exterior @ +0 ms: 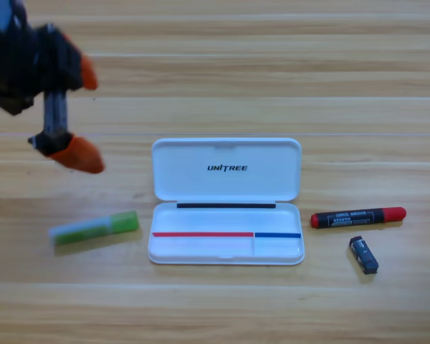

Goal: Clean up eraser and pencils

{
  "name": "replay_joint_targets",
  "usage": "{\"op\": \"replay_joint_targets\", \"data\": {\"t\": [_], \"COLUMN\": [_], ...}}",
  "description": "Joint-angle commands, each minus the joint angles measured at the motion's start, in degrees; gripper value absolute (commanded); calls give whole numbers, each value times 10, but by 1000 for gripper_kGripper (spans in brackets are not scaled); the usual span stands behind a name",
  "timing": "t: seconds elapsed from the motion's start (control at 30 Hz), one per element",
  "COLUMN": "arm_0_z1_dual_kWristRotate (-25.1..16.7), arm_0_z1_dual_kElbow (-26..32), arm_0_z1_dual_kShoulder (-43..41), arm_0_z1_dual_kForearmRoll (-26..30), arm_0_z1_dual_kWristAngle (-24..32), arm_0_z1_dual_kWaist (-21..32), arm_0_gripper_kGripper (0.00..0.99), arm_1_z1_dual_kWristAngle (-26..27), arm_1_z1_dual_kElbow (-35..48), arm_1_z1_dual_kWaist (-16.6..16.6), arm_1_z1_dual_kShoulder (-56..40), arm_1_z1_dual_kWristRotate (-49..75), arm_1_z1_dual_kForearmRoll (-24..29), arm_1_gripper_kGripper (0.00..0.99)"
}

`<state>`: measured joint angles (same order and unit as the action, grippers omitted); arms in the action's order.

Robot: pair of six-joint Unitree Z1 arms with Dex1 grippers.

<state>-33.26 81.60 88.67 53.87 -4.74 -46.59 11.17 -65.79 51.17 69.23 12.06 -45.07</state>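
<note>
A small dark eraser [363, 254] is lying right of the white case [226, 202], the red pen [357, 216] just above it. A green stick [94, 228] is lying left. The left gripper [82, 115] is hovering upper left of the case, its 2 jaws spread wide.
</note>
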Motion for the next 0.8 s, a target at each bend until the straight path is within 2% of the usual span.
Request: {"op": "replay_joint_targets", "data": {"t": [0.03,0.17,0.23,0.43,0.8], "arm_0_z1_dual_kWristRotate": [-41,-54,-59,-68,-107], "arm_0_z1_dual_kElbow": [-30,-34,-36,-56,-141], "arm_0_z1_dual_kShoulder": [99,147,165,194,220], "arm_0_z1_dual_kForearmRoll": [4,4,2,-7,-89], "arm_0_z1_dual_kWristAngle": [-5,-3,-1,15,45], "arm_0_z1_dual_kWaist": [117,142,146,147,147], "arm_0_gripper_kGripper": [982,982,982,988,988], "arm_1_z1_dual_kWristAngle": [-115,-129,-114,-115,-119], "arm_1_z1_dual_kElbow": [-9,4,10,6,-5], "arm_1_z1_dual_kWaist": [-96,-100,-100,-99,-86], "arm_1_z1_dual_kShoulder": [133,181,205,276,394], "arm_1_z1_dual_kWristRotate": [-93,-95,-102,-235,-324], "arm_1_z1_dual_kForearmRoll": [-11,-8,-8,2,43], "arm_1_gripper_kGripper": [983,985,985,986,945]}}
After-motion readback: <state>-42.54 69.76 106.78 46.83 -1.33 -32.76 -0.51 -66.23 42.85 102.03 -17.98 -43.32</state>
